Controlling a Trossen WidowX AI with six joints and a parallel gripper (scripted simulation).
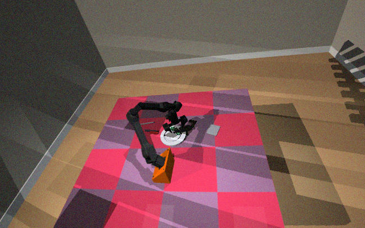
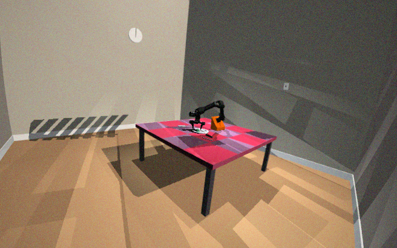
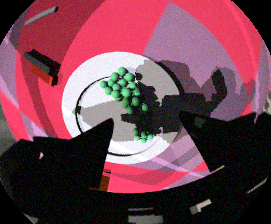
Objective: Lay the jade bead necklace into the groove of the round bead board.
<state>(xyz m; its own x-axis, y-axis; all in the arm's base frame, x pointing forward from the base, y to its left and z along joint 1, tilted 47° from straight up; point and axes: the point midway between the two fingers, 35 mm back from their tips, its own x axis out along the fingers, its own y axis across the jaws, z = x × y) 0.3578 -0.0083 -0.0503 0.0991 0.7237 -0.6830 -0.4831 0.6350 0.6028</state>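
Note:
The jade bead necklace (image 1: 172,129) (image 2: 198,130) (image 3: 125,91) lies bunched up on the round bead board (image 1: 165,141) (image 2: 205,131) (image 3: 72,102). In the wrist view its main clump of green beads is inside and across the upper part of the dark ring groove. A few beads reach down to the lower right, partly in shadow, inside the ring. Most of the groove shows no beads. My gripper (image 1: 175,130) (image 2: 197,127) (image 3: 147,117) is open and empty above the board, its fingers on either side of the lower beads.
A dark and red tool (image 1: 155,132) (image 3: 42,73) and a thin light rod (image 1: 147,123) (image 3: 41,16) lie left of the board in the top view. A pale square (image 1: 213,129) (image 2: 181,125) lies on its right. The arm's orange base (image 1: 163,172) (image 2: 217,123) is nearby.

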